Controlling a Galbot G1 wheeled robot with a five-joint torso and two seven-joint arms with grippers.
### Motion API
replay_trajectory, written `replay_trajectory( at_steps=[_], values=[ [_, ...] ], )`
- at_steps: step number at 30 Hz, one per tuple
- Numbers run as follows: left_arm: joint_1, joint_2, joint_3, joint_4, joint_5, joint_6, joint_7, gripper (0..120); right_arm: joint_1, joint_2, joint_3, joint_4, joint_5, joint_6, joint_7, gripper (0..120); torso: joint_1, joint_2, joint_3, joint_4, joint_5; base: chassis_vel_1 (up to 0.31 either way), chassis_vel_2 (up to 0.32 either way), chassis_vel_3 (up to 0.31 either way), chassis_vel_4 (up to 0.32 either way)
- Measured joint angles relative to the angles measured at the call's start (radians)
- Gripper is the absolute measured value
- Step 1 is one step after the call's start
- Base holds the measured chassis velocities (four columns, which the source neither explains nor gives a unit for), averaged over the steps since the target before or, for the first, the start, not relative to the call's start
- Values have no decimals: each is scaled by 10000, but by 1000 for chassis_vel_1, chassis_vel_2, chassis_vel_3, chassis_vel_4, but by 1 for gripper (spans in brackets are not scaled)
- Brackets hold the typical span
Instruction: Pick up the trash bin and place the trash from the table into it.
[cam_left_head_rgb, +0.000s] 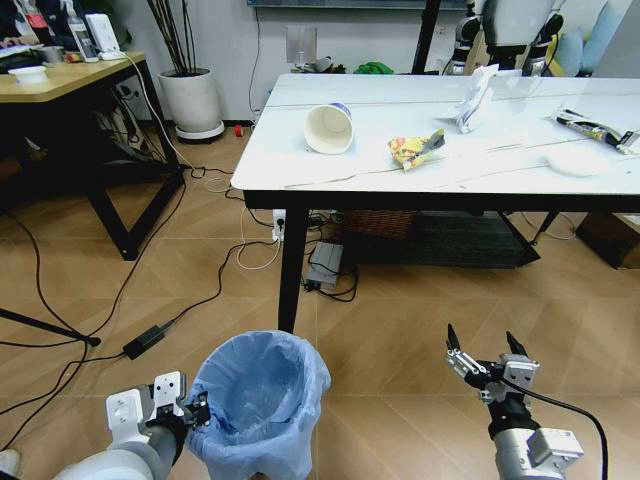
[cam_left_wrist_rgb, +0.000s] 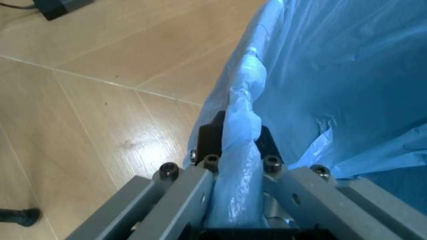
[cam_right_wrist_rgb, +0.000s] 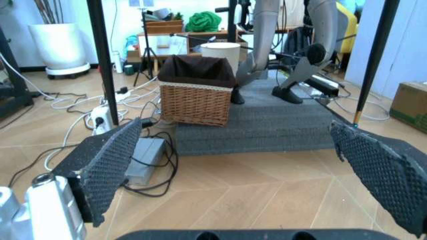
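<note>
Gripping trash bin (cam_left_head_rgb: 262, 400) rim | left end effector (cam_left_head_rgb: 196, 408) (right (cam_left_head_rgb: 487, 352) agape, nr floor)

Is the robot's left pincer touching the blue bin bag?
Touching. The left wrist view shows the left pincer shut on the bag-covered rim of the bin, the plastic squeezed between its fingers.

Head view: bright, even indoor light. White marble desk (cam_left_head_rgb: 450, 150) top is near overexposed toward its far right, with pale glare washing out the veins there. Dark shadow under the desk. Soft sheen on the wood-look floor (cam_left_head_rgb: 400, 330) in front of the desk. Straight lines bow slightly at the frame edges.

Left wrist view: trash bin (cam_left_wrist_rgb: 333, 75) liner close and soft, slightly out of focus; glare patch on the floor tile beside it.

Right wrist view: near mesh pads (cam_right_wrist_rgb: 110, 160) blurred; wicker basket (cam_right_wrist_rgb: 197, 97) sharp.
</note>
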Motion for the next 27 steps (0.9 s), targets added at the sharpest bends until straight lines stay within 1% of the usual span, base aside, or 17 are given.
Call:
replay_trajectory(
  at_steps=[3,4,7,17,18,20,23,25,27],
  values=[
    [25,63,-10,4,-241,0,-10,0,-216,-212,-88,226,284,-227,47,100,55,188,131,-1,0,0,0,0,0],
    [25,63,-10,4,-241,0,-10,0,-216,-212,-88,226,284,-227,47,100,55,188,131,-1,0,0,0,0,0],
    [121,62,-98,5,-356,0,-12,0,-325,-286,-67,477,333,-365,52,100,97,351,251,0,0,0,0,0,0],
    [74,-19,-226,7,-616,0,-11,0,-535,-226,-115,807,308,-488,134,100,194,688,493,0,0,0,0,0,0],
    [15,-27,-239,7,-755,0,-12,0,-591,-223,-134,907,306,-544,163,100,223,790,564,-1,-1,0,0,0,0],
    [-10,-27,-238,7,-809,1,-13,0,-602,-221,-137,947,305,-565,171,100,236,830,592,-1,0,0,0,0,0],
    [-93,-37,-175,7,-912,1,-15,0,-602,-204,-147,1003,293,-596,183,100,308,995,686,1,-1,0,0,0,0],
    [-102,-37,-162,7,-917,1,-16,0,-600,-198,-149,1003,291,-596,184,100,317,1018,700,1,0,0,0,0,0],
    [-130,-11,-118,7,-1011,0,-16,0,-586,-182,-172,982,283,-596,186,100,355,1135,776,0,-1,0,0,0,0]
  ],
)
